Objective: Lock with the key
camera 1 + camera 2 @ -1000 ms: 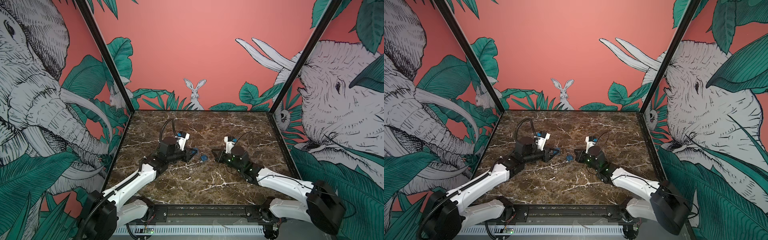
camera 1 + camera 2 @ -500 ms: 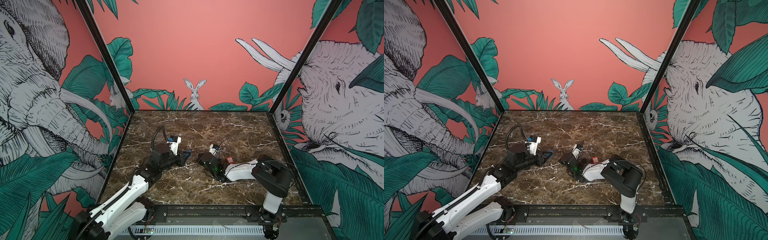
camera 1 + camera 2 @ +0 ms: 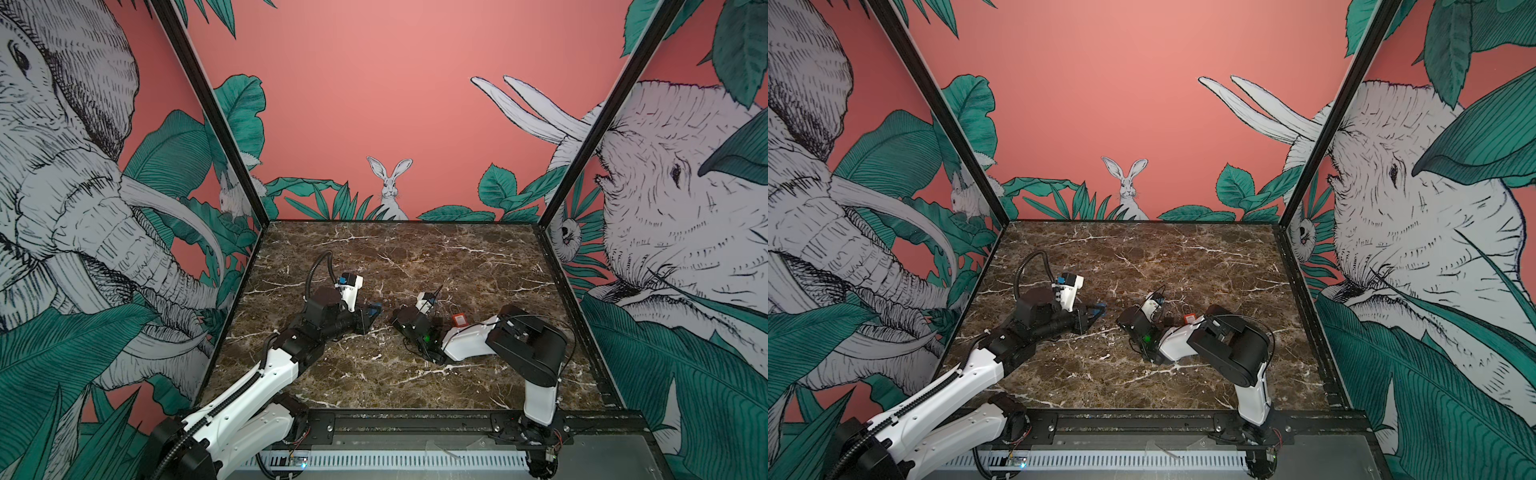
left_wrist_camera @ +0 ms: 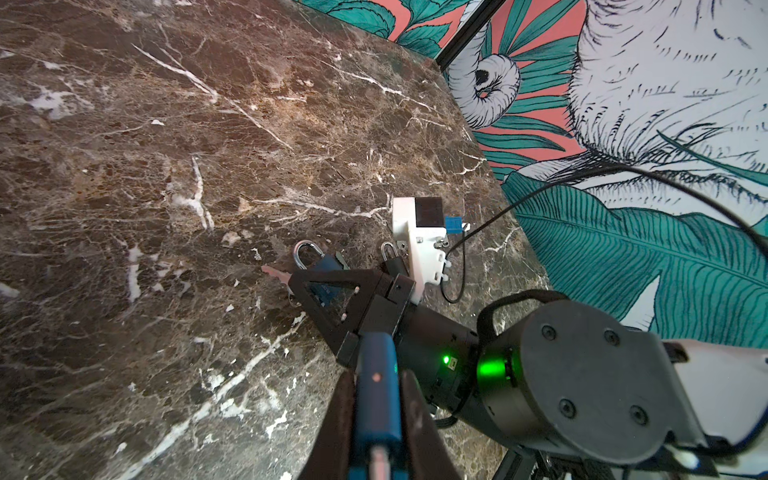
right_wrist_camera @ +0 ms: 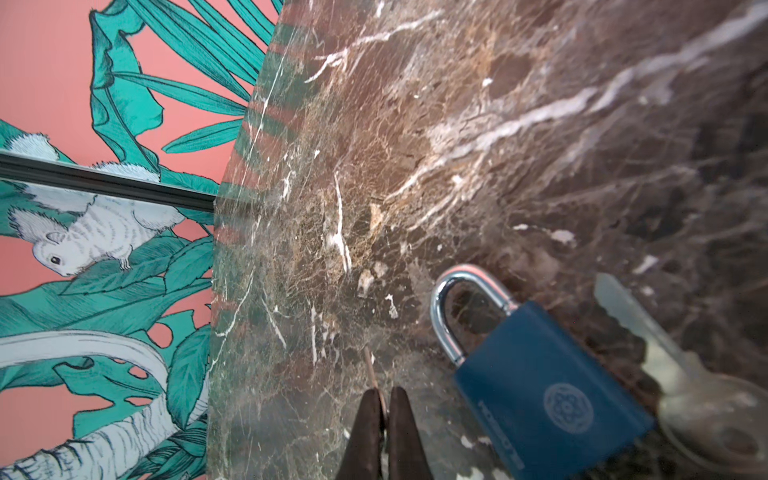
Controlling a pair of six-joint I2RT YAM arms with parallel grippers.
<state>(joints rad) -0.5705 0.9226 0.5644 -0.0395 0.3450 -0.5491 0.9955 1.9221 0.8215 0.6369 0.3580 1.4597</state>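
Marble table [image 5: 457, 124], blue, red and black padlocks, keys; left pincer [image 4: 376, 380] around blue item [image 4: 376, 419], right pincer [image 5: 385, 395] closed.

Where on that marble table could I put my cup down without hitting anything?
The back of the table, along the rabbit wall, is bare; so is the front strip by the black rail. The middle is crowded: left gripper, right gripper, padlocks, keys.

On the bench [image 5: 457, 145], a blue padlock [image 5: 548, 390] is laid flat just beside the right pincer [image 5: 384, 395], and a key [image 5: 665, 361] is laid just beyond the padlock, away from that pincer. An object [image 4: 376, 399] is held in the left pincer [image 4: 376, 374], near the right pincer.
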